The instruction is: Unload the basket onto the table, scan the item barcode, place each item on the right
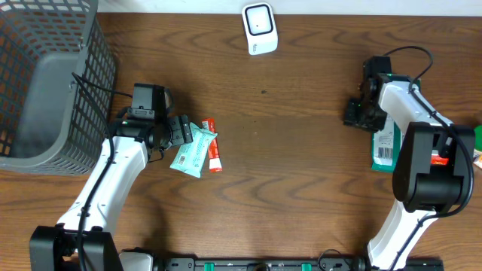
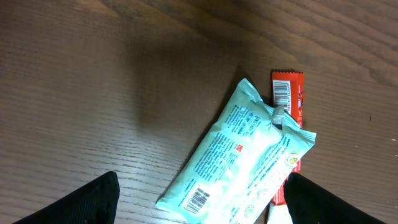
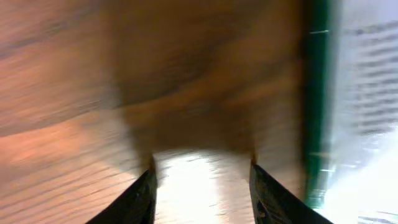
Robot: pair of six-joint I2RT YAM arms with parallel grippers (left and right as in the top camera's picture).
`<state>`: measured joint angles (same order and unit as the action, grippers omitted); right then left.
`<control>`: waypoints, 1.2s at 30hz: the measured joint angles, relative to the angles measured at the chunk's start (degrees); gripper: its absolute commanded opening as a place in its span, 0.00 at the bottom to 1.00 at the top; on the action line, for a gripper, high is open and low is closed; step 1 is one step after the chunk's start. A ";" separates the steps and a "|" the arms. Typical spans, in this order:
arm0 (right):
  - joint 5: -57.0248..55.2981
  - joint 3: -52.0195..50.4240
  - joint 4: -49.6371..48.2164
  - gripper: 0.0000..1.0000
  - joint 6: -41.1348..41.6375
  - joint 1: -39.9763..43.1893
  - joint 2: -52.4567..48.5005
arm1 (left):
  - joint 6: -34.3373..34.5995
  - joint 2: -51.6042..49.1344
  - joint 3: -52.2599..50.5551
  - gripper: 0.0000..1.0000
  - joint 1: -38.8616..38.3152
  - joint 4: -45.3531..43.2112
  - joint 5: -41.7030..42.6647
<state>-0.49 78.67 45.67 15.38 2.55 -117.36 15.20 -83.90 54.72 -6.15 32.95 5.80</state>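
A teal packet (image 1: 190, 153) lies flat on the wooden table with its barcode side up, partly over a red bar (image 1: 214, 145). My left gripper (image 1: 183, 133) hovers at the packet's left end. In the left wrist view this gripper (image 2: 202, 190) is open, and the teal packet (image 2: 245, 158) reaches in between its fingers (image 2: 87, 202), untouched. The red bar (image 2: 290, 93) shows its barcode beyond it. A white scanner (image 1: 260, 29) stands at the back. My right gripper (image 1: 358, 113) is open over bare wood (image 3: 202, 183), beside a green-and-white packet (image 1: 385, 143).
A grey mesh basket (image 1: 53, 83) fills the back left corner. Another item (image 1: 477, 147) lies at the right edge. The green-and-white packet (image 3: 354, 93) is blurred on the right of the right wrist view.
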 measured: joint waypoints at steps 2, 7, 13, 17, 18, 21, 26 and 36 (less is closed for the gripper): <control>3.61 0.00 -1.53 0.49 -0.98 -0.66 0.07 | 0.00 -0.02 0.00 0.85 0.00 -0.02 0.00; 13.42 -0.02 -4.68 0.68 -2.19 -8.09 0.09 | 0.00 0.00 0.00 0.85 0.00 -0.02 0.00; 15.54 0.35 -4.85 0.99 -0.46 -15.30 0.46 | 0.00 0.00 0.00 0.86 0.00 0.00 0.00; 19.17 -0.04 -4.68 0.43 0.76 -19.41 0.26 | 0.02 -0.02 0.04 0.10 0.00 3.45 1.99; 19.71 -0.28 -4.57 0.43 0.76 -20.55 0.00 | -0.02 0.00 0.04 0.08 -0.04 3.61 2.54; 20.87 -0.57 -4.90 0.44 0.96 -23.15 -0.31 | -0.02 -0.02 -0.13 0.08 -1.16 3.74 3.78; 20.79 -0.72 -5.73 0.35 1.70 -25.90 -0.37 | 0.00 -0.22 -4.44 0.07 -6.67 -2.36 5.05; 20.15 -1.03 -9.90 0.40 3.78 -30.51 -0.39 | 3.21 -10.14 -5.40 0.15 -9.49 -10.58 2.10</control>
<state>19.66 77.65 35.77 19.16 -27.97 -117.75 18.41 -94.04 49.32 -15.64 22.37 7.90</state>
